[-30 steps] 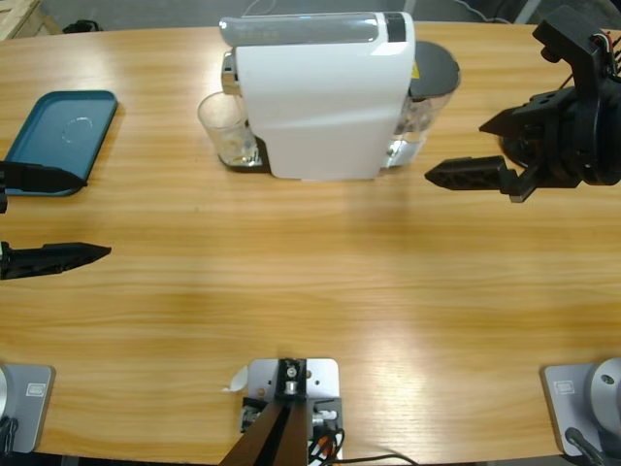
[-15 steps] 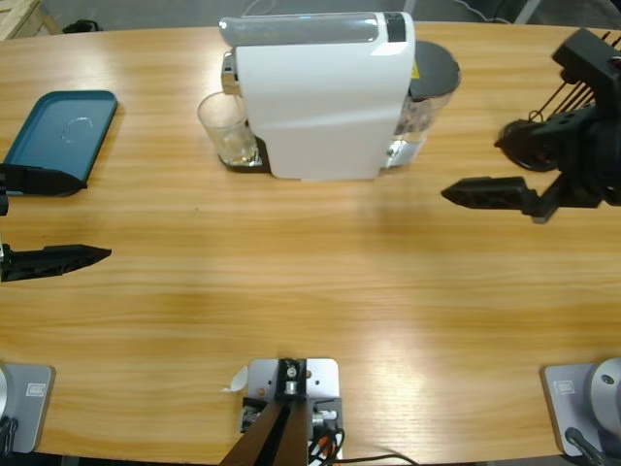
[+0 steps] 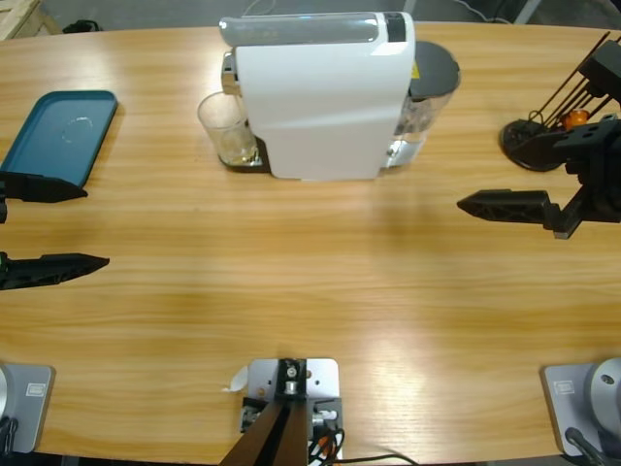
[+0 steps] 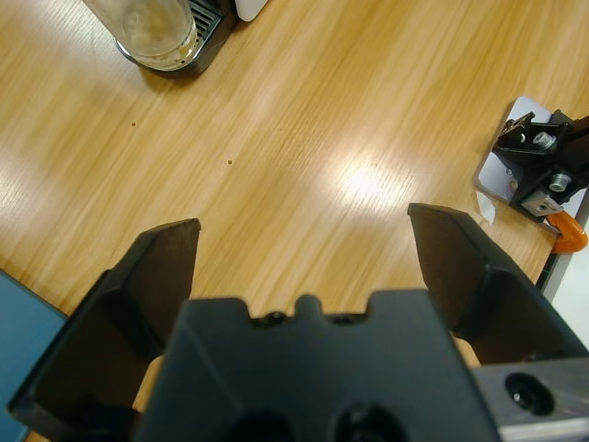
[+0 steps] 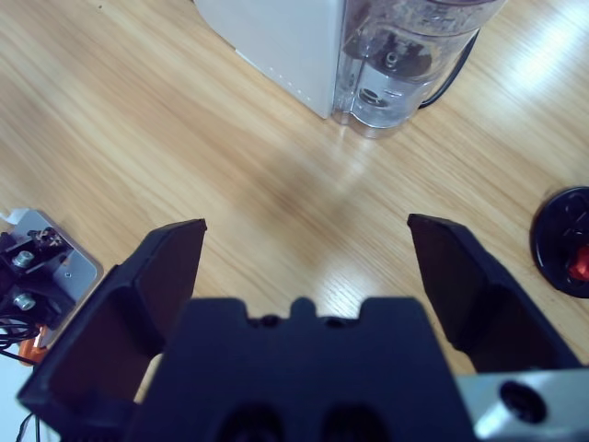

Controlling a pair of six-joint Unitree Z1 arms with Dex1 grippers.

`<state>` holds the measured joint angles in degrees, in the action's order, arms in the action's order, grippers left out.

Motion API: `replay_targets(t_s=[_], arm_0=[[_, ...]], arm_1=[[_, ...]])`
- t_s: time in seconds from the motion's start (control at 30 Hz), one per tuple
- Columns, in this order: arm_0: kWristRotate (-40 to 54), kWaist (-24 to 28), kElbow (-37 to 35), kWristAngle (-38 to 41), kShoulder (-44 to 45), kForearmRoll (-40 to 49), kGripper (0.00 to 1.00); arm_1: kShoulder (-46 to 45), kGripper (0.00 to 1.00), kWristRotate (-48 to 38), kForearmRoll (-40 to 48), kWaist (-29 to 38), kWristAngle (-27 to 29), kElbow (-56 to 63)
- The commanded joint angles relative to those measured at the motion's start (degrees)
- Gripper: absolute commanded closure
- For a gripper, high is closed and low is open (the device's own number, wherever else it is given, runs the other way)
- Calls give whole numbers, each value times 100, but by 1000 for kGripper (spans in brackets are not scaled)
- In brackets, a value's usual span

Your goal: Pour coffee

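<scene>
**Both pincers open and empty; empty glass at machine**

The left pincer [image 3: 44, 225] sits at the left edge of the bench [image 3: 310, 291], jaws spread wide, holding nothing. The right pincer [image 3: 529, 184] sits at the right side, jaws likewise wide apart and empty, well apart from the white coffee machine [image 3: 325, 97].

A clear glass [image 3: 225, 131] stands on the machine's drip tray, touching its left face. The glass is empty, with the wood showing through it.

A blue tray [image 3: 60, 141] lies at the far left. A black capsule stand [image 3: 543, 131] occupies the far right, with the clear water tank [image 5: 405, 55] at the machine's rear.
</scene>
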<state>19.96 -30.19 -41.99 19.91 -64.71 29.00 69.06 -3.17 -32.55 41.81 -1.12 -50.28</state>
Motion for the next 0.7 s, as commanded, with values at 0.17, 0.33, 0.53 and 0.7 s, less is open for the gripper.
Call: replay_targets(t_s=[0.17, 0.33, 0.53, 0.7], arm_0=[[-80, 39, 33, 30, 2, 71, 18], [-82, 39, 33, 39, 18, 71, 18], [-87, 39, 34, 48, 29, 71, 18], [-82, 39, 50, 56, 50, 71, 18]], arm_1=[[-50, 0, -9, -74, 64, 112, 88], [-61, 0, -9, -70, 64, 112, 97], [-87, 0, -9, -70, 64, 112, 88], [-209, 0, -9, -97, 64, 112, 94]])
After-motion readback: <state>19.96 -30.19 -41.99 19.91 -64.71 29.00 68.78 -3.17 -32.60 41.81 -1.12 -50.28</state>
